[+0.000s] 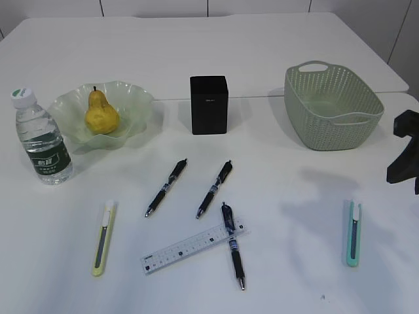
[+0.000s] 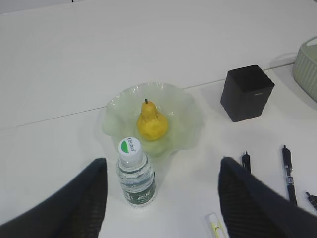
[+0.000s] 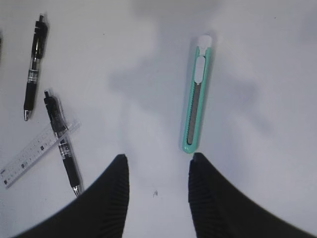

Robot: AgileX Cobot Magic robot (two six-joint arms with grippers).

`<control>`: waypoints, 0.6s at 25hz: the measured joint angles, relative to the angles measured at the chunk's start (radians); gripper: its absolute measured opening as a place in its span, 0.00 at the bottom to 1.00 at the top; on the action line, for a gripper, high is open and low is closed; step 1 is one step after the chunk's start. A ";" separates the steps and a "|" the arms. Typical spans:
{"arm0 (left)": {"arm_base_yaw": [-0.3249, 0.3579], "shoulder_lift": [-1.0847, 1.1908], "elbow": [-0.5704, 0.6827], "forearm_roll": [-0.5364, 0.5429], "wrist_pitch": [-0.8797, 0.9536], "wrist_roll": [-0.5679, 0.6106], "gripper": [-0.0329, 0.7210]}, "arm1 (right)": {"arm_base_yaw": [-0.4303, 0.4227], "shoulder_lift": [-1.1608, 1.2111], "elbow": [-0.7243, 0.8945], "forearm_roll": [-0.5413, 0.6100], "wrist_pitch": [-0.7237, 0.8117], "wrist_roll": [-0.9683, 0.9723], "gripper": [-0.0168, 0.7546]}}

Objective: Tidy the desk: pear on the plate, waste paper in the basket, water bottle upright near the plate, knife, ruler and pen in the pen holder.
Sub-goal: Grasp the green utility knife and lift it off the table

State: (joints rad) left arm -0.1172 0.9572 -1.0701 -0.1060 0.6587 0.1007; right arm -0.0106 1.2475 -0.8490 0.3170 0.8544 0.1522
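The yellow pear [image 1: 101,112] lies on the green ruffled plate [image 1: 134,98]. The water bottle [image 1: 42,140] stands upright left of the plate. The black pen holder [image 1: 209,104] and the green basket [image 1: 332,104] stand further back. Three pens [image 1: 166,187] [image 1: 215,189] [image 1: 232,243], the ruler [image 1: 190,245], a yellow knife [image 1: 103,237] and a teal knife [image 1: 353,233] lie on the desk [image 1: 294,196]. My left gripper [image 2: 163,161] is open and empty, high up and well short of the bottle [image 2: 136,173]. My right gripper [image 3: 158,157] is open and empty, just short of the teal knife [image 3: 197,99]. No waste paper shows.
One pen lies across the ruler's right end [image 3: 62,141]. The right arm shows as a dark shape at the right edge of the exterior view [image 1: 406,157]. The desk's back half meets the front half at a seam behind the pen holder.
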 joint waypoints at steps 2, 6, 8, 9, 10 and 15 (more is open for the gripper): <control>0.000 0.000 0.000 0.000 0.006 0.000 0.69 | 0.000 0.050 -0.021 0.000 -0.002 0.000 0.45; 0.000 0.000 0.000 0.000 0.008 0.000 0.69 | 0.021 0.155 -0.089 -0.012 -0.009 0.008 0.45; 0.000 0.000 0.000 0.000 0.008 0.000 0.69 | 0.039 0.210 -0.126 -0.039 -0.009 0.041 0.45; 0.000 0.000 0.000 0.000 0.008 0.000 0.68 | 0.047 0.241 -0.144 -0.058 -0.009 0.061 0.45; 0.000 0.000 0.000 0.000 0.008 0.000 0.68 | 0.060 0.268 -0.162 -0.073 -0.007 0.080 0.45; 0.000 0.000 0.000 0.000 0.008 0.000 0.68 | 0.092 0.395 -0.204 -0.124 -0.003 0.165 0.45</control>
State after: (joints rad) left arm -0.1172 0.9572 -1.0701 -0.1060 0.6672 0.1007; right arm 0.0816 1.6420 -1.0533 0.1934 0.8517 0.3176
